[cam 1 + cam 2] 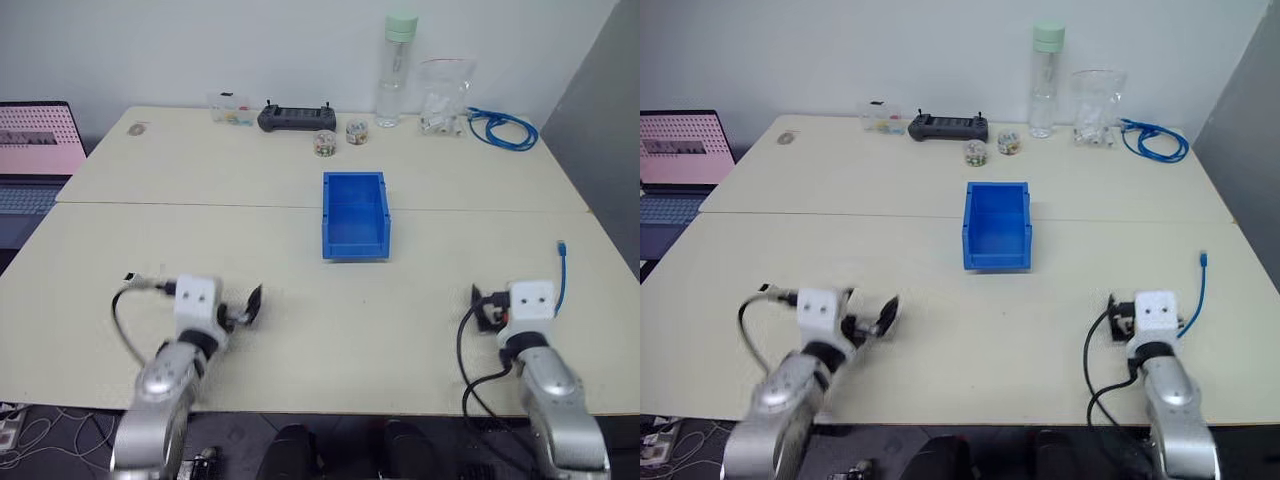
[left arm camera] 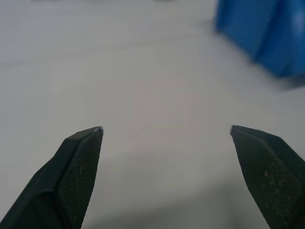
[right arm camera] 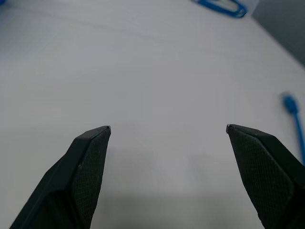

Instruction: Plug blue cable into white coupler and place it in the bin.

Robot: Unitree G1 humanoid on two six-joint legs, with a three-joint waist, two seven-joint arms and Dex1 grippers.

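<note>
The thin bright-blue cable (image 1: 560, 275) lies as one loose strand near the right edge of the pale counter (image 1: 330, 330), just beside the right pincer (image 3: 167, 131), its small plug end pointing away from the robot. The rectangular bright-blue plastic open-top bin (image 1: 355, 214) stands empty at the counter's middle, well apart from both arms. The tiny white coupler I cannot pick out for certain; small white pieces sit in the clear plastic bag (image 1: 443, 100) at the far edge, too small to tell.

Both pincers are spread wide and carry nothing: the left pincer (image 2: 167, 131) hangs over bare counter with a corner of the bin ahead of it, the right one over bare counter with the cable's plug off to one side.

By my judgement the cable will be light and limp, so it droops and swings if taken far from the end; the sensible hold is on the strand just behind the plug, leaving the plug free to enter a socket. The plug's clip looks like the fragile part. A coupler that small should be light, hard and smooth, likely to skid, best pinched across its flat sides.

Counted: one loose strand, one coiled bundle of blue cable (image 1: 503, 128) at the far right, one bin, one tall clear bottle with a green cap (image 1: 395, 70), one black handheld controller (image 1: 297, 118), two small round jars (image 1: 340, 138), one laptop (image 1: 38, 150) off the counter's left.
</note>
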